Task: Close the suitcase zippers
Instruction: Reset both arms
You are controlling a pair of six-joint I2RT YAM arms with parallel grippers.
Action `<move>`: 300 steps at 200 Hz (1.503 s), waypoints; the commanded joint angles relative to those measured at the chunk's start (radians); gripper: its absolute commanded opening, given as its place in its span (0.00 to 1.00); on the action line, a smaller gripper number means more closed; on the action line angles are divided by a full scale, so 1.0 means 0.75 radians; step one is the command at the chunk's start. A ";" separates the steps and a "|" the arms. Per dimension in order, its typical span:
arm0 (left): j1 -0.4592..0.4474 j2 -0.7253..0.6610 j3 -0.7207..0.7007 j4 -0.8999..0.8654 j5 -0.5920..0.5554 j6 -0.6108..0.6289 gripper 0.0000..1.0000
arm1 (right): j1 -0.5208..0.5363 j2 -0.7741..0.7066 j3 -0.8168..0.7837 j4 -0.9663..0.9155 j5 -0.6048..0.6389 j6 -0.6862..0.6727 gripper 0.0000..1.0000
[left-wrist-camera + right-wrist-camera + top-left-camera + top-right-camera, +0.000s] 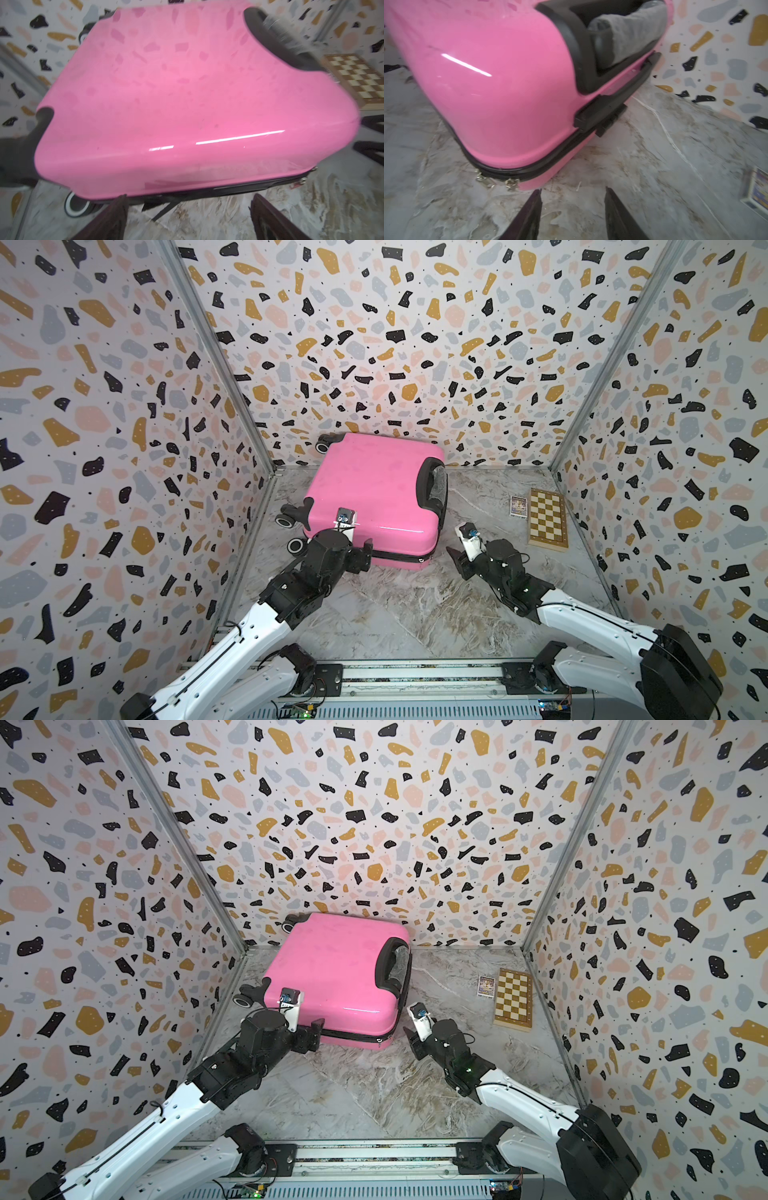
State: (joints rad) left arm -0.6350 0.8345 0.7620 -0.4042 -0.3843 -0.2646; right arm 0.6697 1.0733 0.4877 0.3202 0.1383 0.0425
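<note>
The suitcase [374,489] is laid flat toward the far left corner, its wheels close to the left wall. The zippers [500,173] are seen with both pulls at its near right corner. The left gripper [189,199] is spread wide and empty at the near edge. The right gripper [573,190] is parted, empty, just off that corner. Bare floor [415,614] is left in front and beside the chessboard box [547,518]
</note>
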 commanded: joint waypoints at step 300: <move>0.788 0.667 -0.806 1.976 0.318 0.332 1.00 | -0.907 0.320 -0.428 1.098 -0.151 0.061 0.58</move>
State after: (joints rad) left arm -0.0616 1.2049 0.1692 0.6960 -0.2432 -0.0139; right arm 0.0010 1.2583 0.1478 1.0122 0.1509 0.0891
